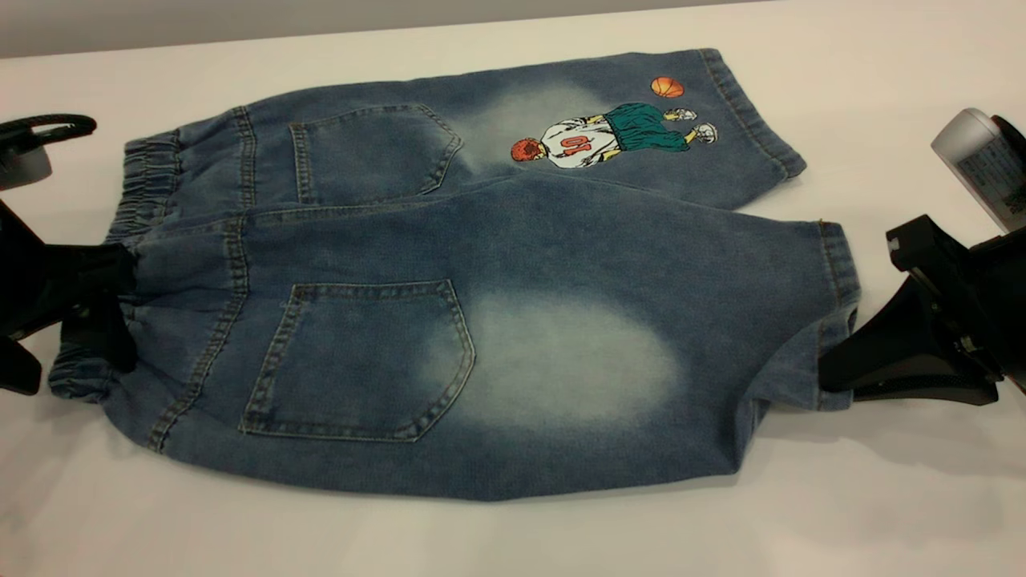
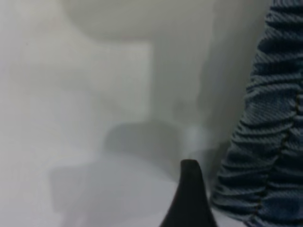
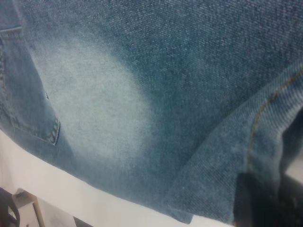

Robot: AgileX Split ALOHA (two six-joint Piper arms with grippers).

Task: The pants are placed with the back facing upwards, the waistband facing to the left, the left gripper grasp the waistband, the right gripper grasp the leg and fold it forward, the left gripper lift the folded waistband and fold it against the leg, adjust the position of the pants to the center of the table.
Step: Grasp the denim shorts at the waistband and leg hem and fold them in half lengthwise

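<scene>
The blue denim pants lie flat on the table, back pockets up, with the ruched waistband to the left. The basketball-player print is on the far leg. My left gripper is at the near part of the waistband. One black fingertip shows beside the ruched band with a small gap, so it stands open. My right gripper is shut on the hem of the plain leg, the one with the pale oval patch. Its dark finger presses on the hem.
The left arm's looped black cable lies at the far left. The right arm's silver labelled cylinder is at the far right. Bare white tabletop surrounds the pants, widest at the front.
</scene>
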